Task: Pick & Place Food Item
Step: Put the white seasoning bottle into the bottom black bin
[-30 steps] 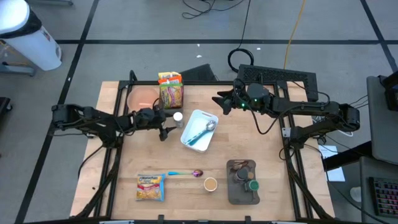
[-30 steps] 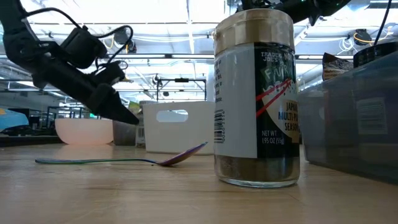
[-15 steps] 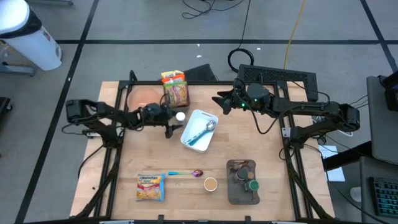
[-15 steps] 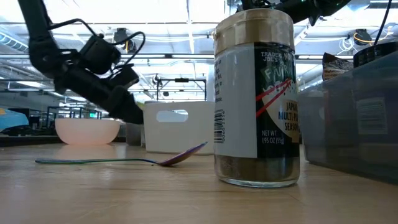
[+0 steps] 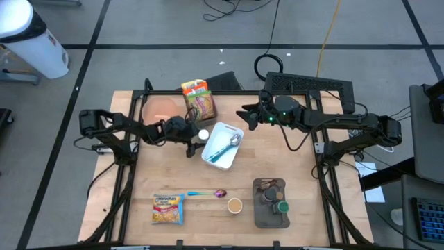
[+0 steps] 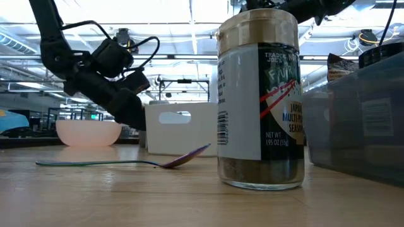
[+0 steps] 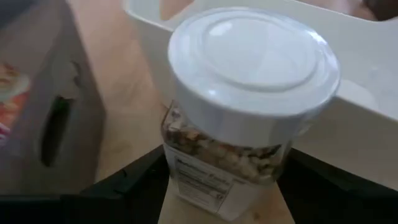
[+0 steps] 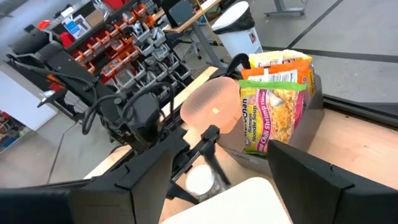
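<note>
White-lidded jar [image 7: 249, 93] — left pincer [image 5: 195, 141] astride.

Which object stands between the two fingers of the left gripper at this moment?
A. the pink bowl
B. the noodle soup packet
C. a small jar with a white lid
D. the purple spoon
C. In the left wrist view the small jar with a white lid stands upright between the left gripper's fingers, right beside the white bin.

White-lidded jar [image 7: 249, 93], white bin [image 5: 222, 144], pink bowl [image 5: 159, 107], orange-and-green soup packets [image 8: 277, 102]
</note>
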`<state>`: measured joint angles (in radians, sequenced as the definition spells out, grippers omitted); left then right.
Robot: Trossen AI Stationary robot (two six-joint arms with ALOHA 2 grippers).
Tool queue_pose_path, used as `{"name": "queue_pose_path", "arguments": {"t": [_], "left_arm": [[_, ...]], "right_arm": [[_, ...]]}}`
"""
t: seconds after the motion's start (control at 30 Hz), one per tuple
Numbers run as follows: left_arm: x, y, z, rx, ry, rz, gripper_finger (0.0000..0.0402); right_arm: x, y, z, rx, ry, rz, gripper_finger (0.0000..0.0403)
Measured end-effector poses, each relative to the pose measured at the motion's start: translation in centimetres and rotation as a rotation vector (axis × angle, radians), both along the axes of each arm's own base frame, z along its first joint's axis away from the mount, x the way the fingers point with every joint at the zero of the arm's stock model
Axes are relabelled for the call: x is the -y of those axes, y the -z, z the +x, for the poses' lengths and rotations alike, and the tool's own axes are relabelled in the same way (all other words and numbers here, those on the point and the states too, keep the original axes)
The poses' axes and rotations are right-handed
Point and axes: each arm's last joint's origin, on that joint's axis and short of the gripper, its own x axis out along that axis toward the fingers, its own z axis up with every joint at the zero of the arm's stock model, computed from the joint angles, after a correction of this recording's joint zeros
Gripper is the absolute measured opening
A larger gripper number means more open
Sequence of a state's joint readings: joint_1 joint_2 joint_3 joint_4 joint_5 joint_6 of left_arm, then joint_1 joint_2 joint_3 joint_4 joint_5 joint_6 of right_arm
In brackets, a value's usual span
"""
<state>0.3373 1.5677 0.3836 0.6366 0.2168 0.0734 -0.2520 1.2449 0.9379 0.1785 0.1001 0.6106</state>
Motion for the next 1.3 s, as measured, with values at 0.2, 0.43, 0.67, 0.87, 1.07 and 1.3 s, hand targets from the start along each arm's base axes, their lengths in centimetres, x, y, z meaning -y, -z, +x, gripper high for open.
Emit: {"name": "queue_pose_path", "arguments": {"t": [0.2, 0.43, 0.67, 0.87, 1.07, 1.3], "left_arm": [[0.8, 0.0, 0.2, 0.002, 0.04, -0.005, 0.0233], [1.3, 0.2, 0.2, -0.031, 0.024, -0.015, 0.0212], [1.4, 0.0, 0.0, -0.049, -0.014, -0.068, 0.0209], [1.7, -1.5, -0.9, -0.056, -0.015, -0.069, 0.0208], [2.1, -3.1, -2.5, -0.097, -0.036, -0.114, 0.0208], [2.6, -7.4, -4.0, 0.054, -0.074, -0.191, 0.0208]], "right_arm": [[0.0, 0.0, 0.0, -0.005, 0.003, 0.0, 0.0254], [0.0, 0.0, 0.0, -0.004, 0.001, 0.0, 0.0254], [0.0, 0.0, 0.0, -0.004, -0.012, 0.003, 0.0254], [0.0, 0.0, 0.0, -0.004, -0.026, 0.002, 0.0254], [-0.3, 0.0, 0.1, -0.01, -0.043, -0.028, 0.0254], [-1.1, -1.2, 0.5, 0.087, -0.098, -0.152, 0.0254]]}}
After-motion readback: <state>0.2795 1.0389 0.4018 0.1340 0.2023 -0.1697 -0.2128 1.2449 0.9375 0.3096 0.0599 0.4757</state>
